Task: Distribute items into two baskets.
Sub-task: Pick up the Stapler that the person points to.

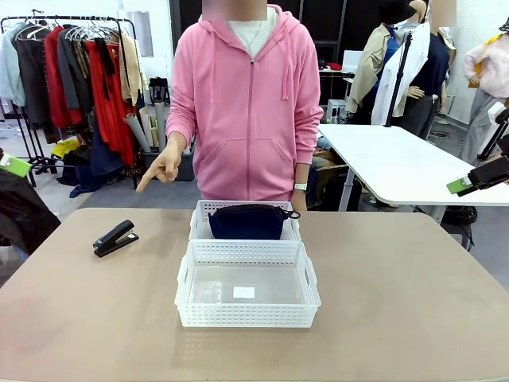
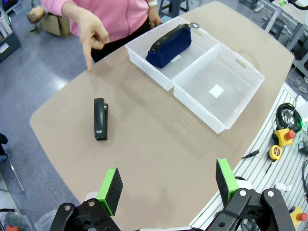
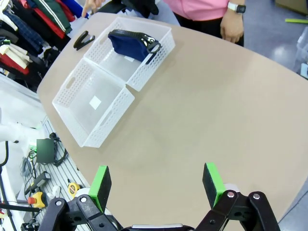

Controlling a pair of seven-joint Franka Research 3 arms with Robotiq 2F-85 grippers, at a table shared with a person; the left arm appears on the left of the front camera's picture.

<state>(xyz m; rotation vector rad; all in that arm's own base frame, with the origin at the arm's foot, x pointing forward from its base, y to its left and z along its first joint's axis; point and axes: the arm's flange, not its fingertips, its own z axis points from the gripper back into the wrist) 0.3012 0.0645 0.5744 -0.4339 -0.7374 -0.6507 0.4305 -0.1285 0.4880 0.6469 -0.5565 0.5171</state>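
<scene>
Black in colour, the stapler (image 1: pixel 115 237) (image 2: pixel 100 119) is seen lying flat on the bare tan tabletop (image 1: pixel 398 302), close to its left edge and towards the far-left corner, well apart from both baskets. The navy pouch (image 1: pixel 246 222) (image 2: pixel 169 45) is held in the far basket (image 1: pixel 197 224) (image 2: pixel 144 65), standing on its long side with the zip uppermost and the zip pull hanging over the right rim. This basket is placed at the middle of the tabletop's far edge. The near basket (image 1: pixel 246 314) (image 2: pixel 202 113) is set against it, long wall to long wall, on the robot's side; only a small white label is seen on its floor.

Beyond the far edge a person in a pink hoodie is stood. One hand (image 1: pixel 163 169) (image 2: pixel 91 36) is lowered with the index finger stretched downward, aimed at the tabletop's far-left corner, near the stapler but not touching it. The other hand (image 3: pixel 233 29) is hung loosely at the side.

The left gripper (image 2: pixel 167 185) is held high over the near-left edge of the tabletop, its green pads spread wide with nothing between them. The right gripper (image 3: pixel 156 184) is raised likewise over the right side, also spread wide and empty.
</scene>
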